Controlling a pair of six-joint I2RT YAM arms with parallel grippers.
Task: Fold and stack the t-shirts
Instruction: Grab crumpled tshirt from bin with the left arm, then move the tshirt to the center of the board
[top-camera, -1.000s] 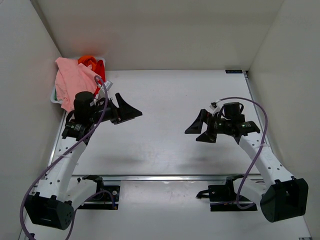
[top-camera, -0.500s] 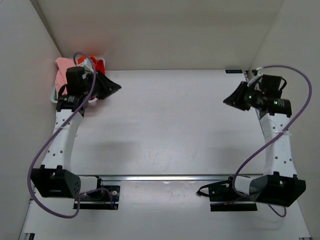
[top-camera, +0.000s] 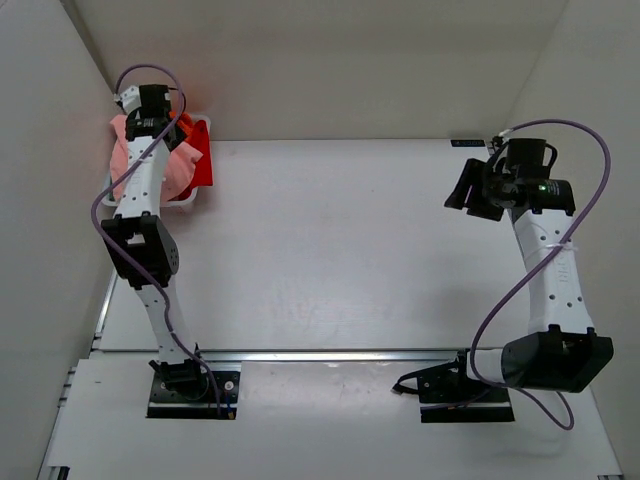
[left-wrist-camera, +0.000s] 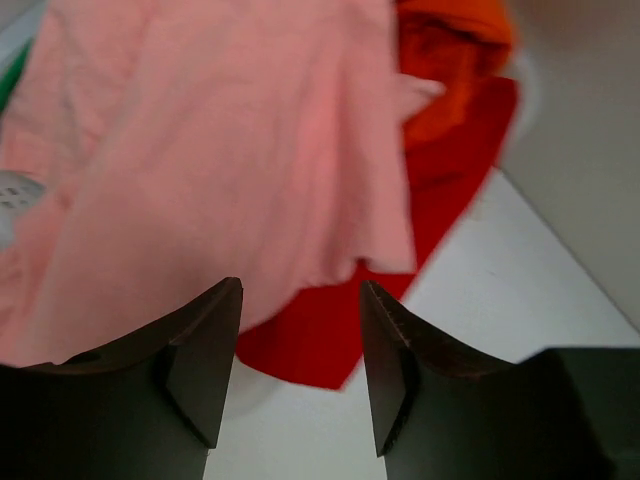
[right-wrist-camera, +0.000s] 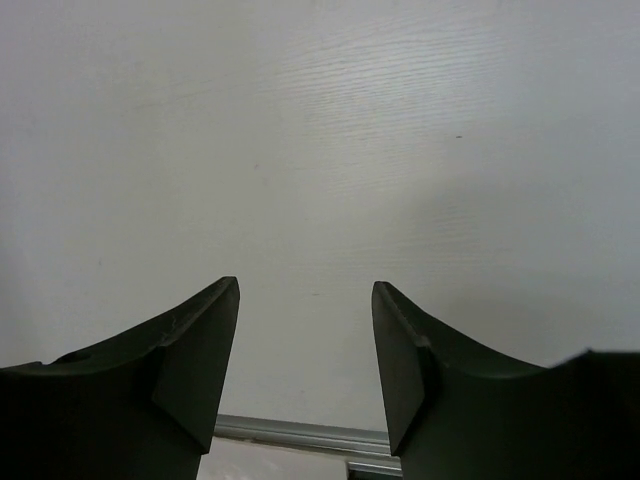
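The t-shirts lie heaped in the back left corner. The salmon-pink shirt (top-camera: 150, 170) is on top, and it fills most of the left wrist view (left-wrist-camera: 220, 150). A red shirt (top-camera: 200, 160) hangs over the tray's edge onto the table (left-wrist-camera: 330, 330). An orange shirt (left-wrist-camera: 450, 40) lies behind it. A green sliver (left-wrist-camera: 8, 85) shows at the left edge. My left gripper (top-camera: 165, 132) hangs open and empty just above the pile (left-wrist-camera: 300, 290). My right gripper (top-camera: 468, 190) is open and empty above bare table at the far right (right-wrist-camera: 305, 285).
A white plastic tray (top-camera: 185, 203) holds the heap against the left wall. White walls close in the left, back and right sides. A metal rail (right-wrist-camera: 300, 435) runs along the table's near edge.
My left arm has swung from the table's middle up to the back left corner over the pile. My right arm has pulled back to the far right.
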